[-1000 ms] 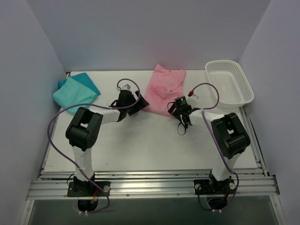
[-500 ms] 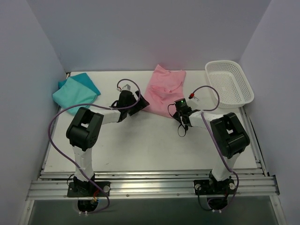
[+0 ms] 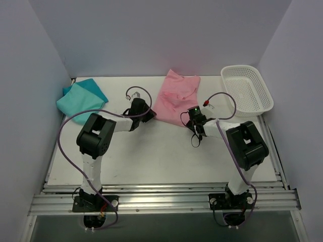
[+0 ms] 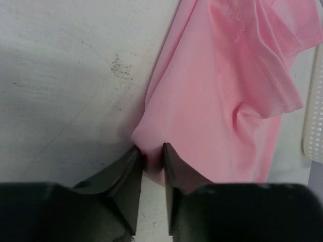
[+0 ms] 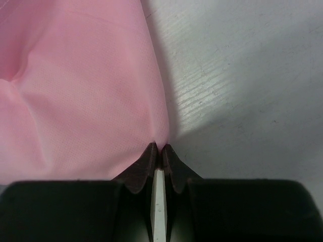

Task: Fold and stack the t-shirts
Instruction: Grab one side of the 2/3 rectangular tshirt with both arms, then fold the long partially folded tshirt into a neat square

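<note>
— So, nearest first: what of the two claws, out past the bare near stretch of counter (image 3: 151,156)?

— Both down at the near hem of the pink t-shirt (image 3: 174,98). On the left claw (image 4: 150,151): drawn in to a narrow gap, with the shirt's near left corner bunched between the fingers (image 4: 126,181); judged a pinch on cloth. On the right claw (image 5: 158,147): pressed fully together, nipping the near right corner at the very tips.

— And the lie of the shirt from there?

— Straight ahead of both claws, spread rumpled toward the back wall. Long axis near to far, leaning a little rightward at the far end. Touched at one corner by each claw; centred between the arms, no nearer to one than the other.

— Then the coming move hinges on what?

— Most likely on carrying that near hem away along the long axis, up and over toward the far end, both corners held level. Liable to skew if raised unevenly.

— Farther out?

— Far left, well apart from both claws: the teal t-shirt (image 3: 81,98), lying by the back-left corner of the counter, seemingly folded already. Far right: a white mesh basket (image 3: 247,88), near the pink shirt's far corner but not touching it. Not yet stacked, by the look of it.
</note>
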`<state>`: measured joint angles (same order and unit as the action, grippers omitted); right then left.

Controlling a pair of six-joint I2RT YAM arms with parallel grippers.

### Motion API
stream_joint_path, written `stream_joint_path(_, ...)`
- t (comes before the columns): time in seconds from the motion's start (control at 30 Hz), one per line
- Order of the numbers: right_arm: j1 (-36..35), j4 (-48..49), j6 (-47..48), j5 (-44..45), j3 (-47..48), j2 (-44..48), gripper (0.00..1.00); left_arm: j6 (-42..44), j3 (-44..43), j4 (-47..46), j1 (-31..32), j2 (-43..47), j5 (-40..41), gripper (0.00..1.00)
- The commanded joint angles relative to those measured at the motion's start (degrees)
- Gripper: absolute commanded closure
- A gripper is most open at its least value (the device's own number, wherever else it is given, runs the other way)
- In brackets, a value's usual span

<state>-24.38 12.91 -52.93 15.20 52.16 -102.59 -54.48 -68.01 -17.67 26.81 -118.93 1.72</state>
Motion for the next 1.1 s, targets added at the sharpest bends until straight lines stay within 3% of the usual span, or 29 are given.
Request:
stream_joint_path(0.0, -0.2, -4.0, 0.2, 2.0, -0.7, -1.9, 1.0, -0.8, -1.8, -0.5, 0.4, -2.8, 0.4, 0.73)
stream_joint_path(0.1, -0.2, -4.3, 0.3, 2.1, -0.6, -1.8, 1.0, -0.4, -2.0, 0.4, 0.5, -2.8, 1.1, 0.91)
stream_joint_path(0.17, -0.1, -4.6, 0.3, 2.0, -0.7, -1.6, 1.0, 0.5, -2.4, 2.5, 0.5, -1.9, 1.8, 0.97)
stream_joint_path(0.3, -0.1, -7.4, 0.4, 0.7, -1.4, 2.7, 1.0, 3.0, -0.4, 5.6, 0.9, 2.4, 3.2, 0.98)
stream_joint_path(0.53, -0.6, -17.5, 1.9, 1.6, -3.6, 20.1, 1.0, 4.8, 7.8, 14.0, 5.8, 22.7, 10.3, 0.98)
stream_joint_path(0.77, -0.9, -27.1, 2.7, 4.8, -3.2, 31.7, 1.0, 4.6, 10.5, 15.9, 9.5, 29.3, 11.2, 0.98)
stream_joint_path(1.07, -2.1, -31.5, 2.7, 5.1, -0.7, 36.5, 1.0, 4.3, 9.0, 21.7, 11.9, 35.2, 12.3, 0.97)
